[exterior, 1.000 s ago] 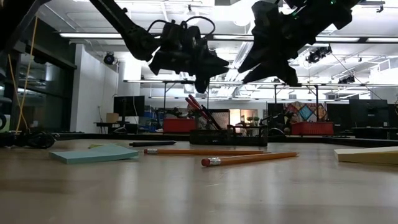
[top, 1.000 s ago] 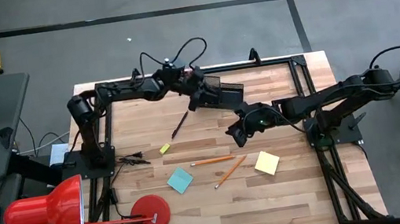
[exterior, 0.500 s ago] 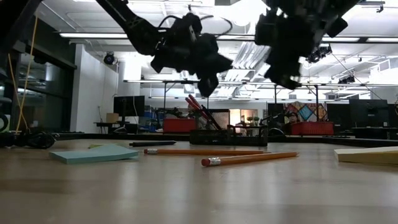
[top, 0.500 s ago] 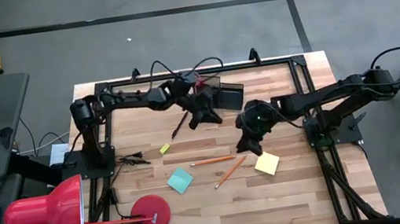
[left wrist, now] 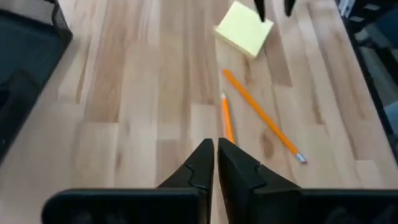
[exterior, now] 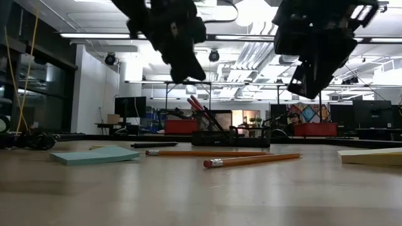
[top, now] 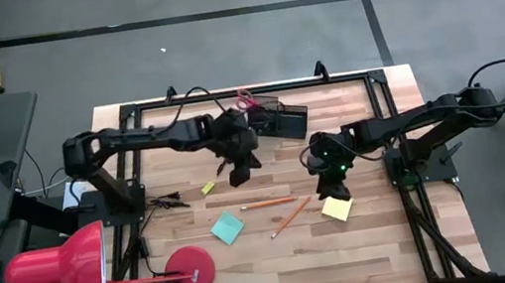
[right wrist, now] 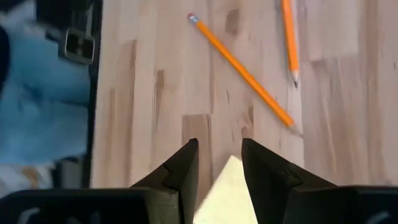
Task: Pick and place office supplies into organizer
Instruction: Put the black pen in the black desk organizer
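Observation:
The black organizer (top: pixel 279 117) stands at the table's far middle, with the red-handled scissors (top: pixel 246 97) sticking up out of it. Two orange pencils (top: pixel 267 203) (top: pixel 291 216), a blue pad (top: pixel 227 228), a yellow pad (top: pixel 339 209) and a tiny yellow block (top: pixel 207 187) lie flat on the table. A black pen (exterior: pixel 154 145) lies on the table in the low view. My left gripper (top: pixel 237 171) hangs shut and empty, above the table and beyond the pencils. My right gripper (right wrist: pixel 219 158) is open, pointing down above the yellow pad's (right wrist: pixel 227 193) far corner, well clear of it.
A big red desk lamp (top: pixel 60 266) with a round base (top: pixel 190 271) stands at the near left. A black cable end (top: pixel 166 203) lies near the left frame post. The black table frame (top: pixel 385 122) runs around the wooden top. Bare wood lies along the near edge.
My left gripper has gone from beside the organizer toward the table's near left and turned its fingers down. My right gripper has gone toward the near right, from the table's middle to above the yellow pad, and has also tipped down. Nothing on the table has moved.

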Controlling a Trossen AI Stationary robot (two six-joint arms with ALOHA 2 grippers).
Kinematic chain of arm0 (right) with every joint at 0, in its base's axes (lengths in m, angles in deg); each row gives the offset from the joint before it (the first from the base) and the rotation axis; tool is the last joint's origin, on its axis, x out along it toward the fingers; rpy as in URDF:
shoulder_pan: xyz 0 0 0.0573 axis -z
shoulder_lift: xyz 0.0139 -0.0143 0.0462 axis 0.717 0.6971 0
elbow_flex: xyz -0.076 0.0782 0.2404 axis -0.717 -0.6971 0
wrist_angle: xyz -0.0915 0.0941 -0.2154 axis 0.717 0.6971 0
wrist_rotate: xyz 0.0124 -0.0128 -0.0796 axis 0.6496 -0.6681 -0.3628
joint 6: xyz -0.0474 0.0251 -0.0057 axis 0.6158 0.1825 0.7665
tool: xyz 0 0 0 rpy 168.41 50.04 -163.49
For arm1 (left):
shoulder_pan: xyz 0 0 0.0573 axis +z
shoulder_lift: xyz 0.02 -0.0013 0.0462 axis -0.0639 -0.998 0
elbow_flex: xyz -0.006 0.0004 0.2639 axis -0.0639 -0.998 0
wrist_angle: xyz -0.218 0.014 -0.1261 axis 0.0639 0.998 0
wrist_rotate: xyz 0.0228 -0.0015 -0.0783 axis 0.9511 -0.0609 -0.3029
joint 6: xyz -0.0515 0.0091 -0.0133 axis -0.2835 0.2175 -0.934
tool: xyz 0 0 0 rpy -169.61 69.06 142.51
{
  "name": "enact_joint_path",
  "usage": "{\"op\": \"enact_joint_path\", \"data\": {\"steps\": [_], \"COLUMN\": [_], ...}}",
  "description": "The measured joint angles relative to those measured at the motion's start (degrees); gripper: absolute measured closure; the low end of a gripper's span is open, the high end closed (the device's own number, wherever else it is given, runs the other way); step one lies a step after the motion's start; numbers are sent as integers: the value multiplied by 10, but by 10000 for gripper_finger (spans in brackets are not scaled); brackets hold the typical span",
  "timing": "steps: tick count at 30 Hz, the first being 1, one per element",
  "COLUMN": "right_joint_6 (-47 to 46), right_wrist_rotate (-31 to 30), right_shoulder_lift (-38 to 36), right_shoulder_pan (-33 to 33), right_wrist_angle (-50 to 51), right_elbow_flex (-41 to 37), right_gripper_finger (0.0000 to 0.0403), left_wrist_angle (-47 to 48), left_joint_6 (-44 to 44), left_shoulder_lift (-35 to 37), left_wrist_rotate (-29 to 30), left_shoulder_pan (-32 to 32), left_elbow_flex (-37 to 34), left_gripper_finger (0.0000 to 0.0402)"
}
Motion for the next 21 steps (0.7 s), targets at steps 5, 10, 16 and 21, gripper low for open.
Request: {"op": "enact_joint_path", "data": {"steps": [5,10,16,21], "right_joint_6": [99,162,135,77], "right_wrist_rotate": [-16,-39,-47,-39], "right_shoulder_lift": [0,0,0,0], "right_shoulder_pan": [6,17,40,63], "right_wrist_angle": [21,20,-33,-73], "right_elbow_flex": [0,0,0,0], "right_gripper_finger": [290,290,290,290], "left_wrist_angle": [56,93,132,219], "left_joint_6": [-46,-130,-195,-157], "left_shoulder_lift": [28,37,42,42], "left_wrist_rotate": [61,148,218,228], "left_shoulder_pan": [-47,-95,-134,-141], "left_elbow_flex": [0,0,0,0], "left_gripper_finger": [397,401,395,385]}}
